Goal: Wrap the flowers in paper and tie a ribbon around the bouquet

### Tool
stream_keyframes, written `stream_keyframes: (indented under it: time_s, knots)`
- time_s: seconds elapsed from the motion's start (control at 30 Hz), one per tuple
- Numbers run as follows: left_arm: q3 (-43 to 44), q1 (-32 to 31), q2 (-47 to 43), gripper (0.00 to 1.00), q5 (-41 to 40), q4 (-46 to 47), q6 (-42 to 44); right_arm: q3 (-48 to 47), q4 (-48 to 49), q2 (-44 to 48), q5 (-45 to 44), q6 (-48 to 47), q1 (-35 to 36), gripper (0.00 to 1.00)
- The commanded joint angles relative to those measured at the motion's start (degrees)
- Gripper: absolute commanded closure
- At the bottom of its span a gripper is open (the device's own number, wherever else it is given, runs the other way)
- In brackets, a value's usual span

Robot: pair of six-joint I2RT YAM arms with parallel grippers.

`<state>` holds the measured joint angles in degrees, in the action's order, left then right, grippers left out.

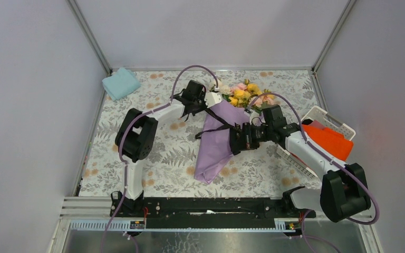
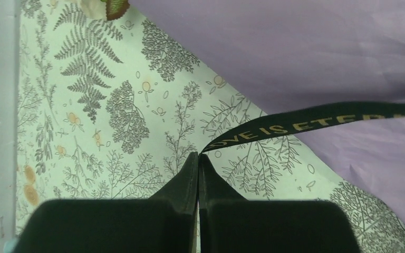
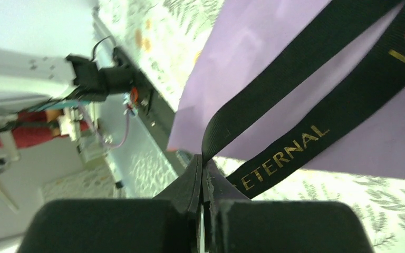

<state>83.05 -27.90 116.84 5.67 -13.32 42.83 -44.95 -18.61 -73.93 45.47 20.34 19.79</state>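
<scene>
The top external camera sits high above and behind the black base rail (image 1: 205, 206) and looks down and forward, far enough off to take in the whole worktop (image 1: 163, 158). The left wrist camera rides close behind its own jaws, which fill the bottom of its frame. It faces steeply down onto the worktop, the paper (image 2: 295, 47) and the ribbon (image 2: 306, 118). The right wrist camera sits just as near its jaws but is rolled sideways and looks back toward the base rail. All three views share the paper and the ribbon crossing it.
</scene>
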Motion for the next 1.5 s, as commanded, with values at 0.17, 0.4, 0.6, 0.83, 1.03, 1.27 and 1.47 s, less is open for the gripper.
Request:
stream_keyframes:
  time_s: [0.17, 0.4, 0.6, 0.83, 1.03, 1.27, 1.47]
  knots:
    - [-0.8, 2.55, 0.96, 1.0, -8.06, 7.25, -2.83, 3.9, 3.3, 10.71, 14.24, 12.52, -7.83, 1.0]
    - [-9.34, 6.25, -4.21, 1.0, -8.72, 9.43, -4.17, 9.92, -1.46, 13.03, 10.8, 11.05, -27.48, 1.0]
    - [-15.47, 11.1, -11.63, 1.0, -6.05, 4.39, -10.3, 13.96, 5.09, 16.14, 6.36, 16.24, -37.79, 1.0]
    - [-23.24, 16.61, -19.1, 1.0, -2.41, 0.4, -14.05, 20.59, 29.02, 19.94, -8.56, 34.39, -45.45, 1.0]
    - [-29.26, 22.17, -23.64, 1.0, -0.82, -1.44, -14.28, 9.83, 28.4, 19.34, -23.55, 26.88, -45.5, 1.0]
    - [-36.12, 27.09, -30.42, 1.0, -2.01, -2.54, -13.04, 9.36, 35.93, 10.9, -30.36, 25.07, -46.81, 1.0]
    - [-41.77, 32.19, -31.77, 1.0, -6.98, 0.17, -8.93, 8.31, 39.21, 5.42, -33.11, 24.04, -48.7, 1.0]
